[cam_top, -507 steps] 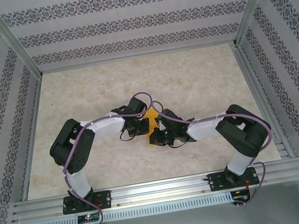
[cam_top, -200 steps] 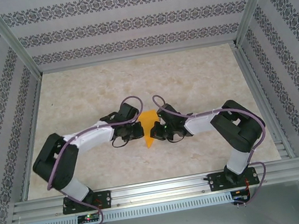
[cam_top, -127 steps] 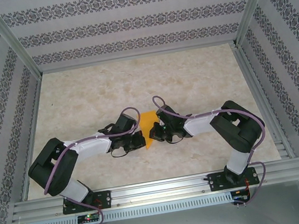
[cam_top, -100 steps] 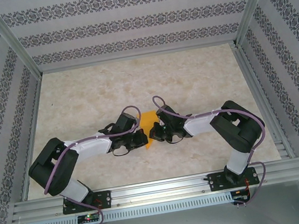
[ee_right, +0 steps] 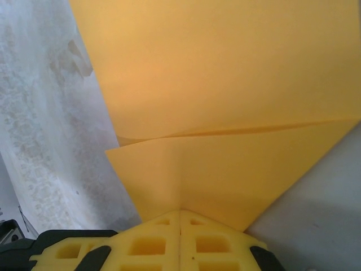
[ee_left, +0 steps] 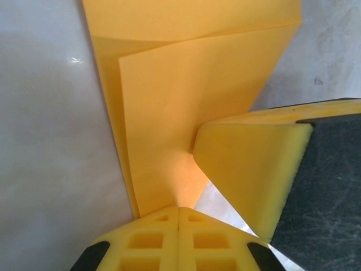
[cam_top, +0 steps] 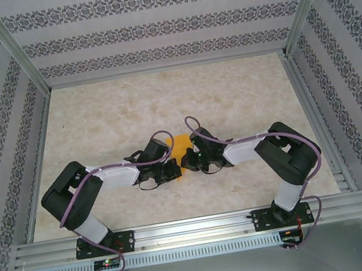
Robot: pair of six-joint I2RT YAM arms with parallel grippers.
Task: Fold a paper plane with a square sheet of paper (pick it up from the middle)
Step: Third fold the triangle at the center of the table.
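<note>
Left gripper (cam_top: 173,169) holds still, closed on left edge of paper plane (cam_top: 179,144); a second ago it sits just beside plane, slightly open. Plane, earlier a long dart between grippers, now still in sight between them. Right gripper (cam_top: 188,161) sits about where it was at start. Left elbow lower.

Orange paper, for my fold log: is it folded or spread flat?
Folded: the orange paper shows overlapping flaps and crease lines in both wrist views.
</note>
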